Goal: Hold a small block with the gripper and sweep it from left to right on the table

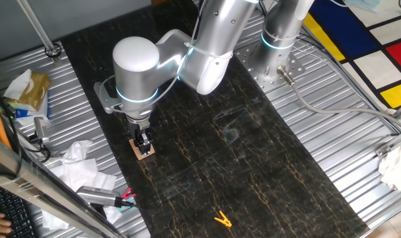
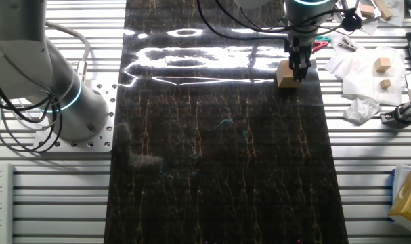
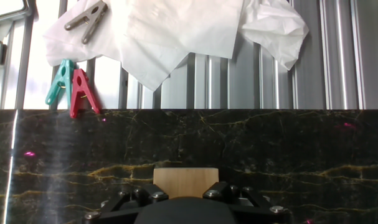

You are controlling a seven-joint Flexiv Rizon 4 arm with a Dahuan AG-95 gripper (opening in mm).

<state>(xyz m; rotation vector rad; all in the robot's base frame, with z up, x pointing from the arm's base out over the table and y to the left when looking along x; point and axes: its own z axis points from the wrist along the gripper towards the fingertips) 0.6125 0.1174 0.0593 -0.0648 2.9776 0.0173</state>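
The small block (image 1: 145,152) is a light tan wooden cube resting on the black gold-veined table (image 1: 253,158) near its left edge. My gripper (image 1: 143,141) comes straight down over it, the fingers just above the block. In the other fixed view the block (image 2: 286,74) sits under the gripper (image 2: 298,70) near the table's (image 2: 219,169) right edge. From the hand view the block (image 3: 184,181) shows beneath the black fingers (image 3: 150,195).
A yellow clip (image 1: 221,219) lies on the table near the front. Crumpled white paper (image 3: 176,31), a grey clip (image 3: 85,15), and teal (image 3: 60,81) and red clips (image 3: 81,93) lie on the ribbed metal just beyond the block. A second arm's base (image 1: 279,39) stands at the back.
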